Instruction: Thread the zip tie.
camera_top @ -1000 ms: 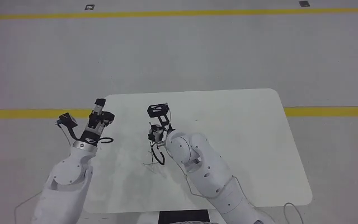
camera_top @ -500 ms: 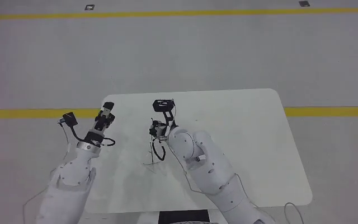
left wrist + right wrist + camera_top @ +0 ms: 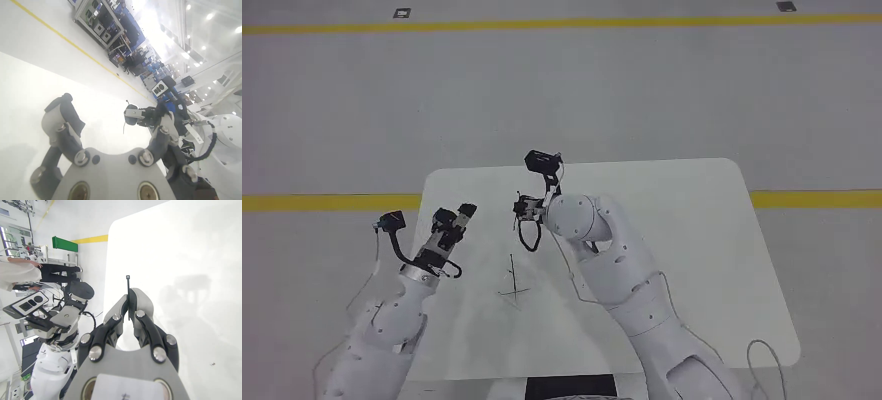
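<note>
A black zip tie [image 3: 128,285] is pinched between the fingers of my right gripper [image 3: 129,292], which is shut on its strap. The head end sticks out past the fingertips and the tail runs back between the jaws. In the top view this gripper [image 3: 525,208] hangs above the white table [image 3: 672,230] near its far left part. My left gripper [image 3: 113,117] is open and holds nothing. It sits a short way to the left of the right one [image 3: 132,115] and faces it. The zip tie [image 3: 124,126] hangs thin and dark from those far fingers.
Thin dark strips [image 3: 512,282] lie crossed on the table, nearer than both grippers. The table's left edge and rounded far corner [image 3: 437,178] are close to the left arm. The table's right half is bare, apart from a small dark speck [image 3: 213,364].
My right gripper has carried the zip tie up and toward the table's far edge. The left arm has swung to the right, toward it. The strips on the table have not moved.
</note>
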### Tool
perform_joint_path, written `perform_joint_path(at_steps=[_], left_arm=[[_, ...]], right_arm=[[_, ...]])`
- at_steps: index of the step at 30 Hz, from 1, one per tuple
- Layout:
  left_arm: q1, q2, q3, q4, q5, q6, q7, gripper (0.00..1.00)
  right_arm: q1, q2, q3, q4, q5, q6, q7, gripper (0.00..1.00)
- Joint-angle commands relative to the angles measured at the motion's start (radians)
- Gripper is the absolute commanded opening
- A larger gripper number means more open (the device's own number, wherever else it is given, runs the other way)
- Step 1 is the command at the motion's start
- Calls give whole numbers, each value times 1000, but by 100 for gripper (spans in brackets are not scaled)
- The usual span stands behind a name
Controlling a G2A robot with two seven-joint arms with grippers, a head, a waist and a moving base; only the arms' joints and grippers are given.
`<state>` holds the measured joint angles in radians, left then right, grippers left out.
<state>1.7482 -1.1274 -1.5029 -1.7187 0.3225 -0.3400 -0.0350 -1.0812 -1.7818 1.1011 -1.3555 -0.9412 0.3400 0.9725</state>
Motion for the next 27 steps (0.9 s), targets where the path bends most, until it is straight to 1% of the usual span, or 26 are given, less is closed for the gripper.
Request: perform_joint_path(at_steps=[1, 4, 6, 7, 10, 12, 14, 17, 20, 21, 22, 27], left_arm=[[0, 0, 0, 0, 0, 0, 1, 100], [0, 0, 0, 0, 0, 0, 1, 100], [-10, 1, 17, -12, 48, 0, -18, 100], [-14, 2, 25, -8, 76, 0, -11, 100], [-22, 4, 46, 1, 156, 0, 24, 100], [-22, 8, 63, 11, 222, 0, 63, 100], [-20, 12, 82, 16, 270, 0, 96, 100], [-18, 22, 106, 22, 294, 0, 126, 100], [-22, 33, 127, 24, 303, 0, 138, 100], [-25, 39, 145, 16, 310, 0, 127, 100], [-26, 41, 147, 14, 316, 0, 128, 100], [-26, 41, 147, 14, 316, 0, 128, 100]], right_arm=[[0, 0, 0, 0, 0, 0, 0, 0], [0, 0, 0, 0, 0, 0, 0, 0], [-6, 1, 2, 1, 2, 0, -16, 0], [-16, 0, 9, 4, 11, 0, -48, 0], [-19, -7, 29, 11, 60, 0, -86, 0], [-12, -16, 45, 31, 85, 0, -109, 0], [2, -27, 68, 61, 108, 0, -128, 0], [30, -47, 100, 116, 138, 0, -135, 0], [65, -65, 123, 183, 147, 0, -116, 0], [65, -65, 123, 183, 147, 0, -116, 0], [65, -65, 123, 183, 147, 0, -116, 0], [65, -65, 123, 183, 147, 0, -116, 0]])
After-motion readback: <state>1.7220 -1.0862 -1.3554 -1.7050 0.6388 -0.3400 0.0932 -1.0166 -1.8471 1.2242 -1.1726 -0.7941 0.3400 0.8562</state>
